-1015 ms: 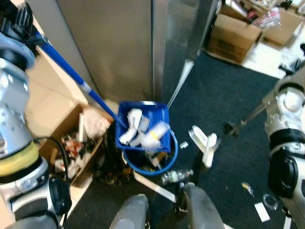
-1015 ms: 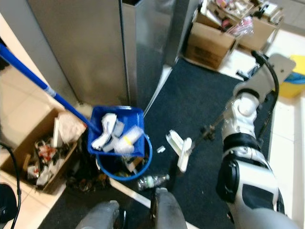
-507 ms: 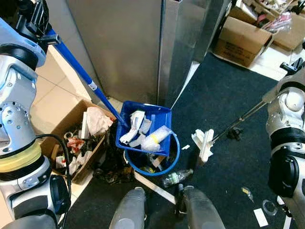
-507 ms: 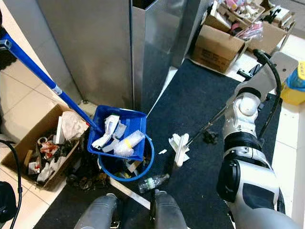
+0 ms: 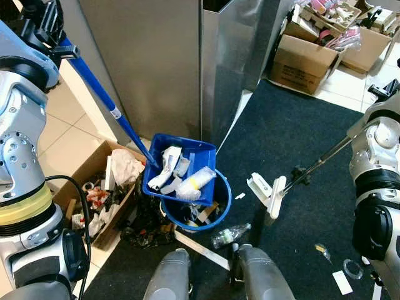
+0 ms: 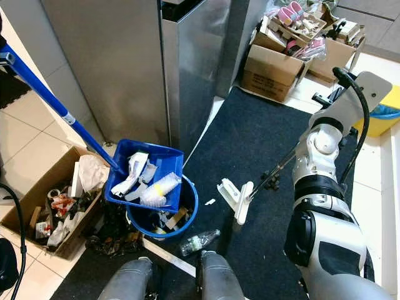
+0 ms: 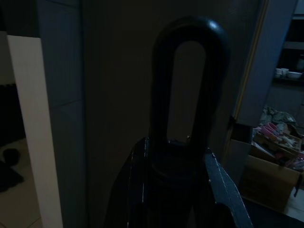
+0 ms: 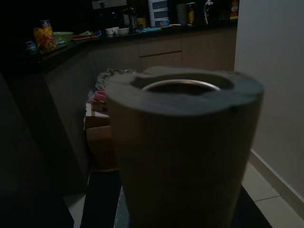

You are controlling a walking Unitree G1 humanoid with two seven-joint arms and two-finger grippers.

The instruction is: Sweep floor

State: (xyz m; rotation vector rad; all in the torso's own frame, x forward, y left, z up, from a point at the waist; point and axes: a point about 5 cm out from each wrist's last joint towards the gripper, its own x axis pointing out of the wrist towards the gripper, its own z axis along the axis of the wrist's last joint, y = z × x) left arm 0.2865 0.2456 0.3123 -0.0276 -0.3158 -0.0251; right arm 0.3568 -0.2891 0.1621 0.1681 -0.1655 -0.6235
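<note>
A blue dustpan (image 5: 179,169), full of white scraps and a roll of bubble wrap, hangs tilted over the round blue bin (image 5: 220,206). Its long blue handle (image 5: 100,97) runs up and left to my left gripper (image 5: 50,34), which is shut on it; the handle's end loop (image 7: 190,85) stands between the fingers in the left wrist view. The white broom head (image 5: 270,192) rests on the dark carpet to the right of the bin. Its thin handle (image 5: 325,159) rises to my right arm (image 6: 325,137). The handle's end (image 8: 183,142) sits close up in the right wrist view.
An open cardboard box (image 5: 94,187) of rubbish sits left of the bin on the tiles. A plastic bottle (image 5: 231,234) and a white strip (image 5: 200,247) lie by my feet. A steel cabinet (image 5: 219,62) stands behind; cardboard boxes (image 5: 303,59) at back right. Scraps (image 5: 344,278) dot the carpet.
The view has barely shifted. The dustpan stays tilted over the bin with its load. The broom head has turned a little on the carpet.
</note>
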